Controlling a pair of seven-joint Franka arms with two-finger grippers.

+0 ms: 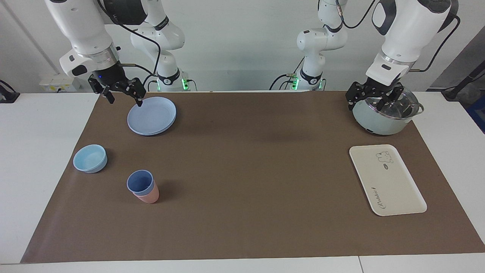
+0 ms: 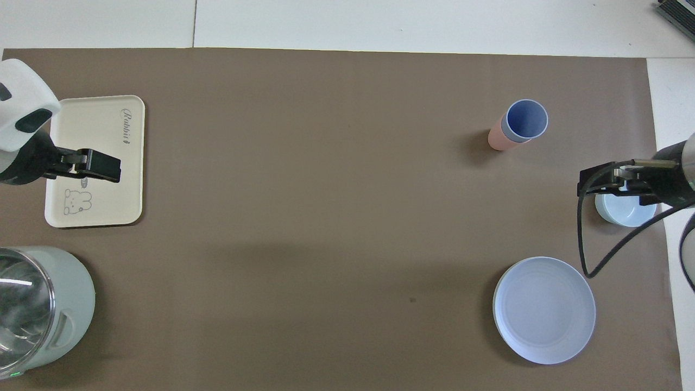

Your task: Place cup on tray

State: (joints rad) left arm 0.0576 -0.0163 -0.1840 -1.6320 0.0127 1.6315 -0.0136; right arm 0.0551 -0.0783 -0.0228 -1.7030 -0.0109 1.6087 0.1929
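Observation:
The periwinkle-blue cup (image 1: 140, 181) (image 2: 525, 120) stands upright, nested inside a salmon-pink tumbler (image 1: 150, 197) (image 2: 497, 139), on the brown mat toward the right arm's end of the table. The cream-white tray (image 1: 394, 189) (image 2: 108, 136) lies flat and bare toward the left arm's end. My right gripper (image 1: 125, 99) (image 2: 589, 184) hangs open and empty above the round plate's rim, well apart from the cup. Open and empty too, my left gripper (image 1: 373, 101) (image 2: 108, 167) hovers near the tray.
A round blue plate (image 1: 151, 115) (image 2: 543, 309) and a light-blue bowl (image 1: 90, 158) (image 2: 624, 214) sit nearer to the robots than the cup. A pale-green pot (image 1: 379, 121) (image 2: 59, 304) with a glass lid stands nearer to the robots than the tray.

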